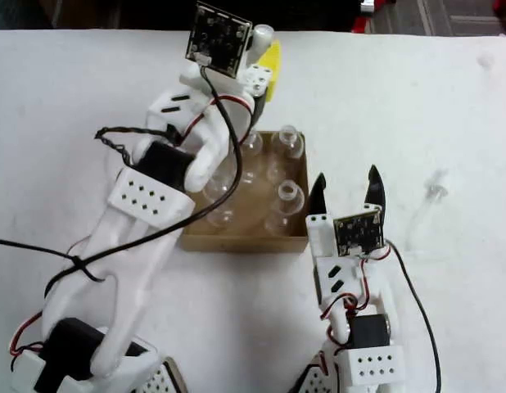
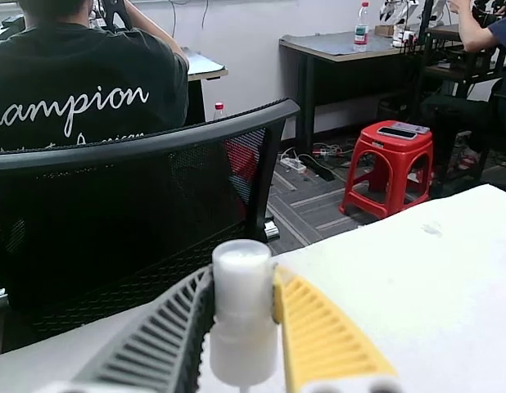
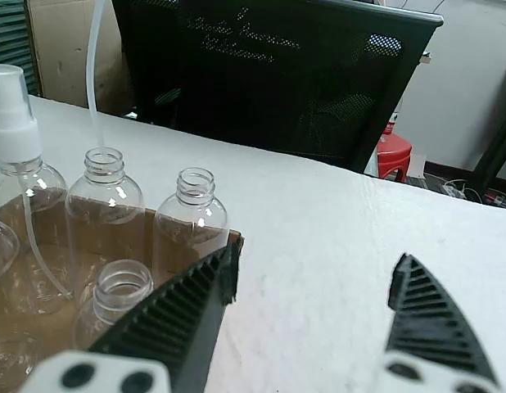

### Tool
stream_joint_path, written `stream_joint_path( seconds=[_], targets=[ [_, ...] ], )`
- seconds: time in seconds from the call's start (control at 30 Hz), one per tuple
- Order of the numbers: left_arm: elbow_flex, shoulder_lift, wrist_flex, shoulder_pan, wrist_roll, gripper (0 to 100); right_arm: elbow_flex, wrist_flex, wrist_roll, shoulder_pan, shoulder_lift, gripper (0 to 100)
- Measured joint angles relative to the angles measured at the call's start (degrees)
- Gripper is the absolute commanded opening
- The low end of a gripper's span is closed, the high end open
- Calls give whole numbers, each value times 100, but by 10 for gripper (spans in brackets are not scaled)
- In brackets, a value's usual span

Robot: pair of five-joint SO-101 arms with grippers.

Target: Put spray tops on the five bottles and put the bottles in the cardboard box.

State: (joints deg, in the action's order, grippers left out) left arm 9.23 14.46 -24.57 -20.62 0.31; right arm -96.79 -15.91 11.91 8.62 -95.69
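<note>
The cardboard box [image 1: 245,242] sits mid-table with clear, round-shouldered bottles standing upright inside, so tops can be fitted in place. The left gripper [image 2: 243,282] is clamped on a white spray top [image 2: 241,315], held above the box so its thin tube [image 3: 92,65] hangs over an uncapped bottle [image 3: 105,209]. The right gripper [image 1: 347,174] rests beside the box, jaws apart. One bottle [image 3: 24,205] already wears a top.
</note>
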Motion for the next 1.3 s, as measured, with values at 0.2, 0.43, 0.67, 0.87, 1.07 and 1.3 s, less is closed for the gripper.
stream_joint_path(
  seconds=[0.2, 0.43, 0.67, 0.87, 1.07, 1.3],
  targets=[
    [123, 9, 281, 0, 0, 23, 0, 0, 0, 0, 0, 269],
    [844, 0, 1020, 0, 0, 23, 0, 0, 0, 0, 0, 269],
    [1108, 0, 1055, 0, -9, 23, 0, 0, 0, 0, 0, 269],
    [1574, 0, 1055, 0, -9, 23, 0, 0, 0, 0, 0, 269],
    [1749, 0, 1134, 141, -9, 23, 0, 0, 0, 0, 0, 269],
    [2716, 0, 2549, 167, -9, 22, 0, 0, 0, 0, 0, 269]
  ],
)
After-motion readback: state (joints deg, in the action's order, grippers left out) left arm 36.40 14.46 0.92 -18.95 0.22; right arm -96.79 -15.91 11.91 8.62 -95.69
